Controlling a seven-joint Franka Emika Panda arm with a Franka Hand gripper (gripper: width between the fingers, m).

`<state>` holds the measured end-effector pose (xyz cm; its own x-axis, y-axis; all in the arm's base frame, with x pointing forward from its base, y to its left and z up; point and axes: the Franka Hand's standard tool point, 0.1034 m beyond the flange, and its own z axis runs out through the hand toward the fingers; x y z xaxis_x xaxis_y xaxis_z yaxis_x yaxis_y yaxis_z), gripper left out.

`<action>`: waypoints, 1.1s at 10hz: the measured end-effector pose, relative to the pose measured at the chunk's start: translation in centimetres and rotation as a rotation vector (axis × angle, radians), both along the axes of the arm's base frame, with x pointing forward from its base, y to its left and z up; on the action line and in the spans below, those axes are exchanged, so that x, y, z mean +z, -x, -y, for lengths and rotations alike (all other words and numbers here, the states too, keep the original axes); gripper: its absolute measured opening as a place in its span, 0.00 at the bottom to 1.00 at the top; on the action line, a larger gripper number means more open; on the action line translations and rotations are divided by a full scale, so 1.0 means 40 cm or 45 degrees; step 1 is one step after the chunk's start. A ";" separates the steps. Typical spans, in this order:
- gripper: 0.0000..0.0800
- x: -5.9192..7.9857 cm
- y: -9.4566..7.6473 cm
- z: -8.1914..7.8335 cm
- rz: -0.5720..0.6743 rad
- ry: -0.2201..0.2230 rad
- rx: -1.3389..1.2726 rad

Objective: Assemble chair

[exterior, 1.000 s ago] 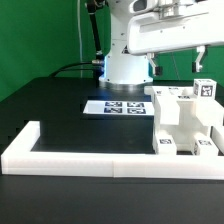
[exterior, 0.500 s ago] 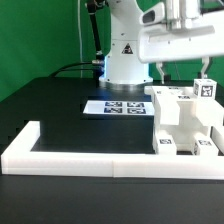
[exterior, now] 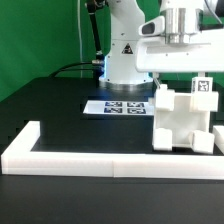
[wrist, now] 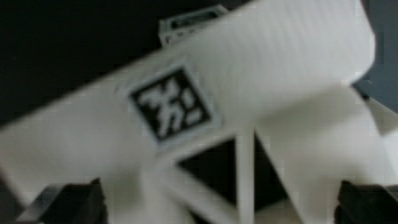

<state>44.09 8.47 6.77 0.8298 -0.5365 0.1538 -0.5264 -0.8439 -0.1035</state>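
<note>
Eyeing the chair (exterior: 180, 120) on the table (exterior: 60, 100), exterior view's right, against the border wall (exterior: 80, 160). Probably stiff, light, slick; best pinched across flat faces. End effector (wrist: 201, 203) over its tagged top, clamped or not, can't tell.

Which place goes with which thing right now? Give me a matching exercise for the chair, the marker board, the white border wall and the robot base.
Things:
1. chair
2. marker board
3. white border wall
4. robot base

Places:
A. along the near edge of the black table
B. at the back, behind the marker board
C. flat on the middle of the black table
D. at the exterior view's right, just behind the white border wall

Pairs: 1-D, 2-C, 3-A, 4-B
</note>
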 end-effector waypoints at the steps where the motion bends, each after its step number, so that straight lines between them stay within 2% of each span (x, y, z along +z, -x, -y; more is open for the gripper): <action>1: 0.81 0.012 -0.007 -0.002 0.008 -0.012 -0.004; 3: 0.81 0.020 -0.012 0.002 0.017 -0.016 -0.009; 6: 0.81 0.030 -0.028 0.052 0.034 -0.008 -0.012; 8: 0.81 0.049 -0.047 0.104 0.053 -0.007 -0.007; 9: 0.81 0.057 -0.060 0.129 0.057 -0.011 -0.013; 10: 0.81 0.071 -0.086 0.146 0.044 -0.043 -0.036; 11: 0.81 0.102 -0.126 0.155 0.055 -0.076 -0.056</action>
